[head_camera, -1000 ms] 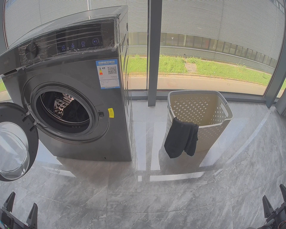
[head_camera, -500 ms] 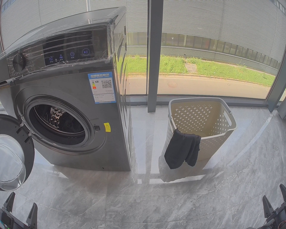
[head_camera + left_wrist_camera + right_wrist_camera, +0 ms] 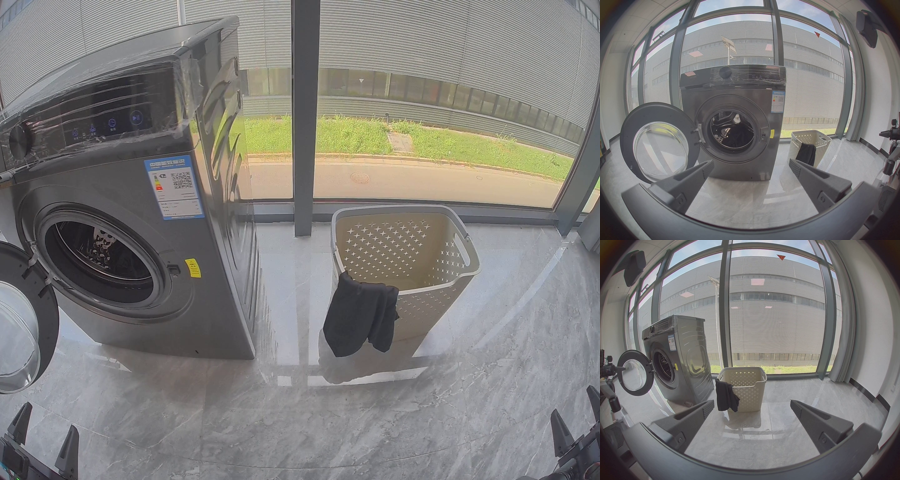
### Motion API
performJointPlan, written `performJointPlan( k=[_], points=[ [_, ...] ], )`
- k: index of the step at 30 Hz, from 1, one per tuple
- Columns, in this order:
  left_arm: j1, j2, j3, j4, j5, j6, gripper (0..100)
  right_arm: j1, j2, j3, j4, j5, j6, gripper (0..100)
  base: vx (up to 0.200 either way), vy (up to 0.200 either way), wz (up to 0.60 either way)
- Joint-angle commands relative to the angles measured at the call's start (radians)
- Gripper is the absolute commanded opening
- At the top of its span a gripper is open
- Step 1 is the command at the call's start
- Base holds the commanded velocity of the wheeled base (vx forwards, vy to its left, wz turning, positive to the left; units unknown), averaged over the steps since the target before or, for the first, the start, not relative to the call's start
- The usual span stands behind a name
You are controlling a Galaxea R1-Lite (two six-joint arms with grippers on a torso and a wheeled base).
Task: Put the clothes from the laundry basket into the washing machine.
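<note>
A grey washing machine (image 3: 125, 206) stands on the left with its round door (image 3: 25, 319) swung open; dark clothes lie inside the drum (image 3: 103, 262). To its right stands a beige laundry basket (image 3: 406, 275) by the window, with a black garment (image 3: 360, 314) draped over its near rim. My left gripper (image 3: 44, 431) is low at the near left, open and holding nothing. At the near right, my right gripper (image 3: 578, 415) is open too, with nothing between its fingers. The wrist views also show the washing machine (image 3: 734, 122), the basket (image 3: 744, 387) and the black garment (image 3: 725, 395).
Glass window walls with a dark post (image 3: 304, 119) run behind the machine and the basket. The grey marble floor (image 3: 312, 412) lies open between the grippers and both objects.
The whole head view has shifted: the machine and basket now sit further left and lower in the picture, so the camera moved. Both grippers stay open.
</note>
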Motion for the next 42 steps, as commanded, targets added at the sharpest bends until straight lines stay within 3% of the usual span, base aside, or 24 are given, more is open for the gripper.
performJointPlan(
  k=[1, 6, 22, 39, 42],
  points=[
    [0.000, -0.016, 0.015, 0.000, 0.001, 0.000, 100, -0.001, -0.016, 0.004, -0.001, 0.000, 0.000, 100, 0.000, -0.200, 0.00],
    [0.000, -0.016, 0.015, 0.000, 0.002, 0.000, 100, 0.001, -0.016, 0.004, -0.001, 0.000, 0.000, 100, 0.000, -0.200, 0.00],
    [0.000, -0.016, 0.015, 0.000, 0.001, 0.000, 100, -0.001, -0.016, 0.005, -0.001, 0.000, 0.000, 100, 0.000, 0.000, 0.00],
    [0.000, -0.016, 0.015, 0.000, 0.001, 0.000, 100, -0.001, -0.016, 0.005, 0.001, 0.000, -0.002, 100, 0.200, 0.000, 0.00],
    [0.000, -0.016, 0.016, 0.000, 0.002, 0.000, 100, -0.002, -0.016, 0.005, -0.002, -0.003, 0.004, 100, 0.000, 0.000, 0.00]
  ],
)
